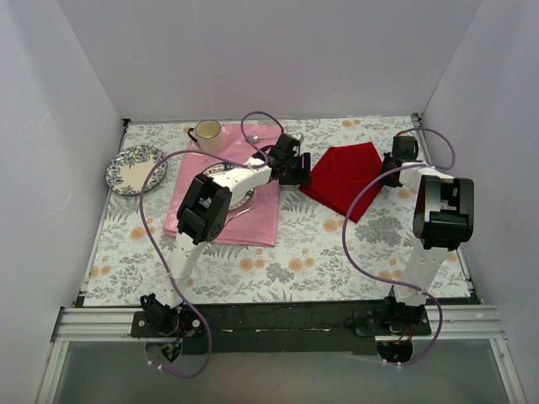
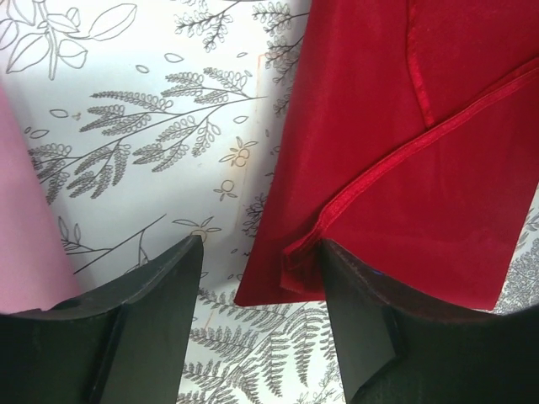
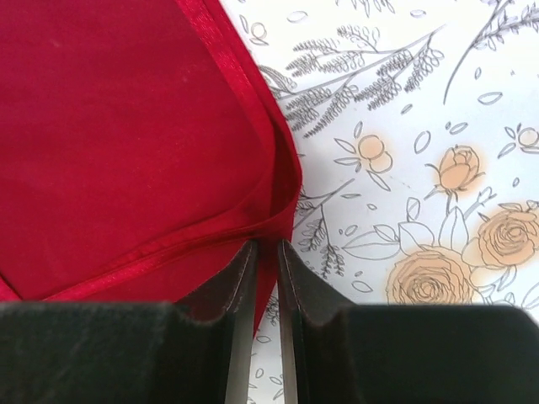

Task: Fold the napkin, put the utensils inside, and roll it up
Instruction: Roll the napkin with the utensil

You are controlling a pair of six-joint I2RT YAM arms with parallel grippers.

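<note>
The deep red napkin (image 1: 341, 172) lies partly folded on the flowered tablecloth, right of centre. My left gripper (image 1: 296, 172) is at its left corner. In the left wrist view it (image 2: 259, 244) is open, and the napkin (image 2: 404, 126) has a hemmed corner lying between the jaws, against the right finger (image 2: 354, 303). My right gripper (image 1: 389, 175) is at the napkin's right edge. In the right wrist view it (image 3: 266, 246) is closed to a narrow gap on the folded edge of the napkin (image 3: 126, 126). I cannot make out the dark-handled spoon.
A pale pink cloth (image 1: 261, 223) lies left of the napkin, with a plate on it largely hidden under my left arm. A silver utensil tip (image 1: 242, 212) pokes out there. A cup (image 1: 206, 130) and a patterned plate (image 1: 133, 167) stand at the back left. White walls enclose the table.
</note>
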